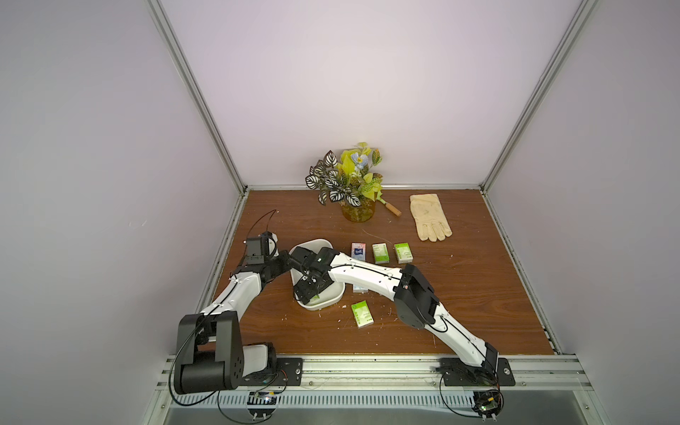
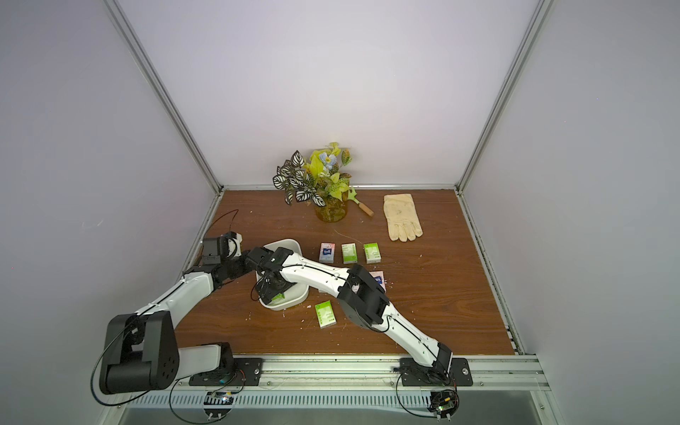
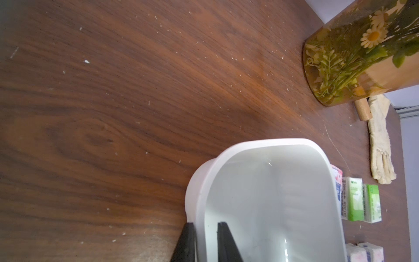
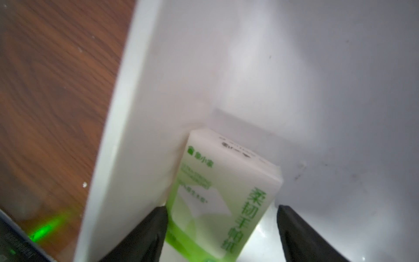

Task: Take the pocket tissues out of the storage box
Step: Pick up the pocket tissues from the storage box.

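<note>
The white storage box (image 1: 312, 243) (image 2: 285, 243) lies left of centre on the wooden table. One green-and-white pocket tissue packet (image 4: 226, 181) leans against its inner wall. My right gripper (image 4: 222, 206) is down in the box and open, with one finger touching the packet's side and the other apart from it. My left gripper (image 3: 205, 223) straddles the box's wall (image 3: 199, 181), one finger outside and one inside, pinched on it. Several more packets lie on the table: pink-and-blue (image 1: 358, 252), green (image 1: 380, 253), green (image 1: 403, 252), green (image 1: 362, 313).
An amber plant pot (image 1: 357, 212) with artificial leaves stands at the back centre, a wooden-handled tool (image 1: 392, 209) beside it. A cream glove (image 1: 430, 217) lies at the back right. My right forearm (image 1: 368, 274) partly covers a packet (image 2: 379, 279). White crumbs dot the wood.
</note>
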You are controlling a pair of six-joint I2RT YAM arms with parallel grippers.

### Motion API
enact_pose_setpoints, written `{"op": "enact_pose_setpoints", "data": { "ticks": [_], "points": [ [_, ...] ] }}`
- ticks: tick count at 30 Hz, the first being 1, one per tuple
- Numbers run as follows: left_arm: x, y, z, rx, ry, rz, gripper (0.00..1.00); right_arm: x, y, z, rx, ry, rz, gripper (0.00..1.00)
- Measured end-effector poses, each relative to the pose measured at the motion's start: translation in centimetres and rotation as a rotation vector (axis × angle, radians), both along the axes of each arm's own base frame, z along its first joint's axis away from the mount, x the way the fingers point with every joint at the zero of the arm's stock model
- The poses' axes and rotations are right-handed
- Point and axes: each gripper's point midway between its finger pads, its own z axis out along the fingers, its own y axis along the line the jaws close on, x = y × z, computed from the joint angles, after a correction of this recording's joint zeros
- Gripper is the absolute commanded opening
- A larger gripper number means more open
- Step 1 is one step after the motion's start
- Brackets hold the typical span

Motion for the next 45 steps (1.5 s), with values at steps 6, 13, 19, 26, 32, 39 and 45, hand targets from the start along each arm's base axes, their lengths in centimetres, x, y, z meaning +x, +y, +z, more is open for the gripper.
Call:
{"op": "enact_pose_setpoints", "data": {
  "ticks": [6,13,19,26,32,39,45],
  "points": [
    [0.0,0.0,0.0,-0.001,0.0,-0.001,0.12,0.4,-0.1,-0.1,-0.014,-0.02,-0.009,0.8],
    [0.0,-0.1,0.0,-0.007,0.0,-0.006,0.08,1.6,-1.0,0.0,-0.05,-0.075,-0.04,0.71],
    [0.0,-0.2,0.1,-0.009,-0.002,-0.009,0.05,2.9,-2.4,0.4,-0.097,-0.128,-0.073,0.71],
    [0.0,-0.3,0.1,-0.012,-0.004,-0.011,0.03,3.7,-3.2,1.1,-0.121,-0.152,-0.09,0.73],
    [0.0,-0.3,0.1,-0.013,-0.004,-0.012,0.02,3.6,-2.9,1.0,-0.104,-0.127,-0.083,0.79],
    [0.0,-0.3,0.1,-0.012,-0.004,-0.013,0.01,4.0,-2.3,0.7,-0.08,-0.116,-0.087,0.8],
    [0.0,-0.3,0.1,-0.012,-0.004,-0.014,0.01,4.2,-2.0,-1.5,-0.092,-0.097,-0.087,0.71]
  ]
}}
